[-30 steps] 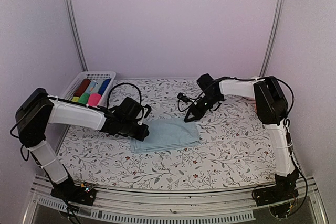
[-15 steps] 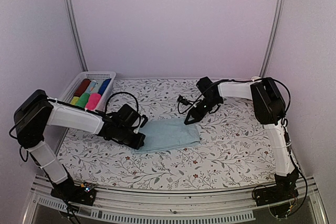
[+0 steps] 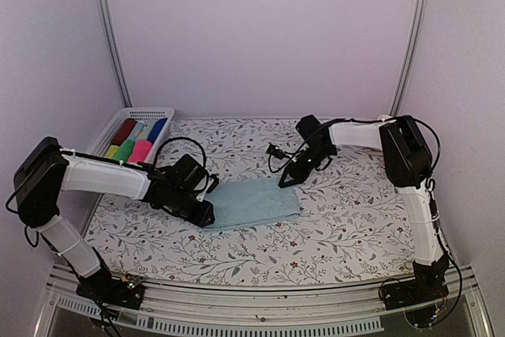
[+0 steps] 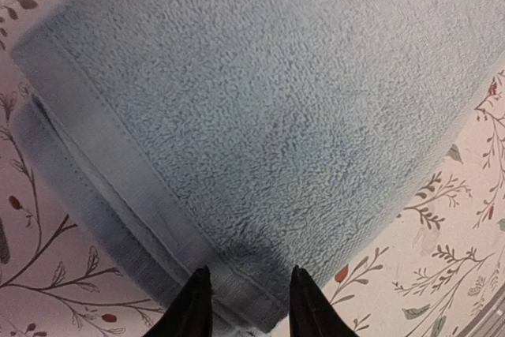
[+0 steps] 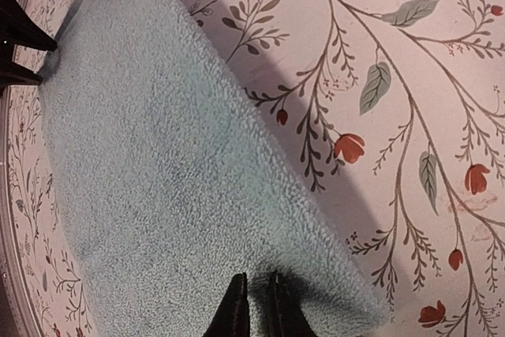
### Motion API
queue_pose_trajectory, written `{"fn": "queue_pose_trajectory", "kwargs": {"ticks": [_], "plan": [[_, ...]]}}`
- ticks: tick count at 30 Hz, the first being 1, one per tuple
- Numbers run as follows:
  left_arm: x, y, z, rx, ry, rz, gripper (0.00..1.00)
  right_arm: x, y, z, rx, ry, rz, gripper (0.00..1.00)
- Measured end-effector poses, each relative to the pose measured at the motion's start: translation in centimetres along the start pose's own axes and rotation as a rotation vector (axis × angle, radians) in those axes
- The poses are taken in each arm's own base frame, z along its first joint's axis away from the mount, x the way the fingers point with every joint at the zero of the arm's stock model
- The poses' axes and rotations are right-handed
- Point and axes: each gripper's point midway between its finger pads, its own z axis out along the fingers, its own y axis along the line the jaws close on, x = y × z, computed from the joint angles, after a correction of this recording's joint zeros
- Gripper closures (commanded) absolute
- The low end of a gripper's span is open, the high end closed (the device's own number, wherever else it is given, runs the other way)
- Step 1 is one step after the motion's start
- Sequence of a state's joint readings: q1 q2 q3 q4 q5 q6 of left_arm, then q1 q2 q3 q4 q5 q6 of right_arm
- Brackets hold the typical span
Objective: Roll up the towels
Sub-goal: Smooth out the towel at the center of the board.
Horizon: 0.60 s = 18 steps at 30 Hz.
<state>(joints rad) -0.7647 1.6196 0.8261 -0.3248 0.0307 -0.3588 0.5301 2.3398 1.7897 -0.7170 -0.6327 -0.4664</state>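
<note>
Basket: rear left of table; holds rolled cloths, pink towel at near end, beside green roll.
Pale blue towel: flat, mid-table, well apart from basket.
Left gripper: fingers spread, straddling the towel's hemmed left end.
Right gripper: fingers pressed close, pinching the towel's far right corner.
Open room: bare tablecloth right of and in front of the towel.

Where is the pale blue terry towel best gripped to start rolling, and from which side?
Probably its hemmed short end, at the left of the top view, approached low from the left. The pale blue terry towel lies flat and folded, so that layered edge gives the jaws a lip to pinch.
</note>
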Motion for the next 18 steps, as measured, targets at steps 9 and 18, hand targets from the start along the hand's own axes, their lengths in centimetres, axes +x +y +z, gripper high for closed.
{"fn": "queue_pose_trajectory", "kwargs": {"ticks": [9, 18], "plan": [[-3.1, -0.1, -3.0, -0.022, -0.076, 0.020, 0.51, -1.9, 4.6, -4.3, -0.097, -0.060, -0.090, 0.89], [-5.9, 1.1, -1.8, -0.025, -0.148, -0.004, 0.71, 1.0, 8.9, -4.4, -0.293, -0.070, -0.079, 0.92]]}}
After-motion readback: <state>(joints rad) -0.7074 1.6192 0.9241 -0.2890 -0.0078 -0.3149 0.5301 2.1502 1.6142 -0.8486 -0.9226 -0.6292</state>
